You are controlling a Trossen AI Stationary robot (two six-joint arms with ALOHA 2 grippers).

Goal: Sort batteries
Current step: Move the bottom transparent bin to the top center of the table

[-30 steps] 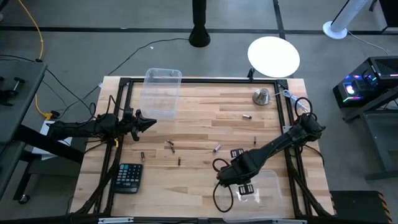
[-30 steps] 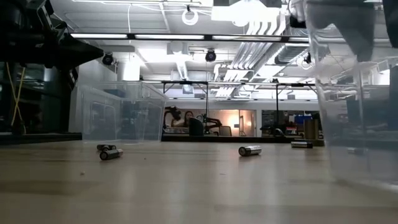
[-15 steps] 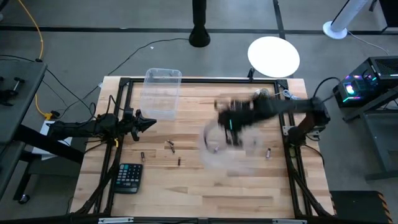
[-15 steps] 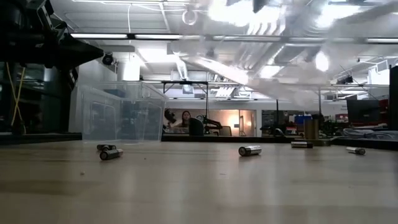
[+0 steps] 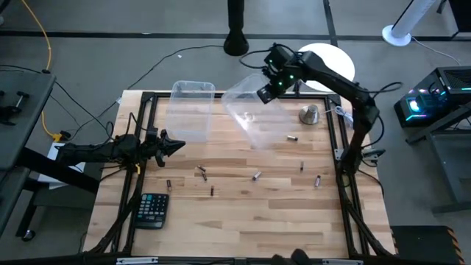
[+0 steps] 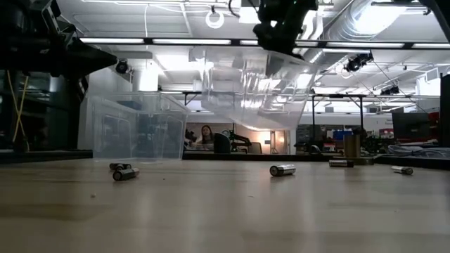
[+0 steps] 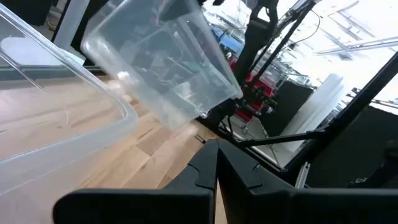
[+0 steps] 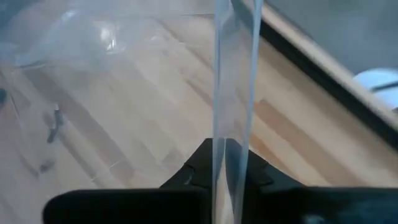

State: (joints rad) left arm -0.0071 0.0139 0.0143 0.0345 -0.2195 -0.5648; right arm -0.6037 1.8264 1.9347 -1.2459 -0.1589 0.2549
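Note:
Several small batteries lie scattered on the wooden table (image 5: pixel 235 221), among them one (image 5: pixel 257 176) near the middle, one (image 5: pixel 292 137) toward the far right and a pair (image 5: pixel 202 171) left of centre; some show in the low view (image 6: pixel 283 169). My right gripper (image 5: pixel 267 90) is shut on a clear plastic bin (image 5: pixel 254 116), held high and tilted over the table's far middle; it also shows in the low view (image 6: pixel 246 88). My left gripper (image 5: pixel 176 145) is shut and empty, hovering at the table's left side. My right gripper pinches the clear bin's thin wall at its rim (image 8: pixel 231 124) between its two fingers, one on each face of the wall. The bin is lifted clear of the table and hangs tilted below the gripper (image 6: pixel 281 28).
A second clear bin (image 5: pixel 193 107) stands at the table's far left. A calculator (image 5: pixel 153 210) lies at the near left corner. A metal bell-shaped object (image 5: pixel 309 114) stands at the far right. A white round disc (image 5: pixel 324 66) sits beyond the far edge.
My right gripper has swung fast from the table's near right corner up and toward the far edge, carrying the clear bin. The bin stood on the table and is now lifted clear, tilted, high over the far middle.

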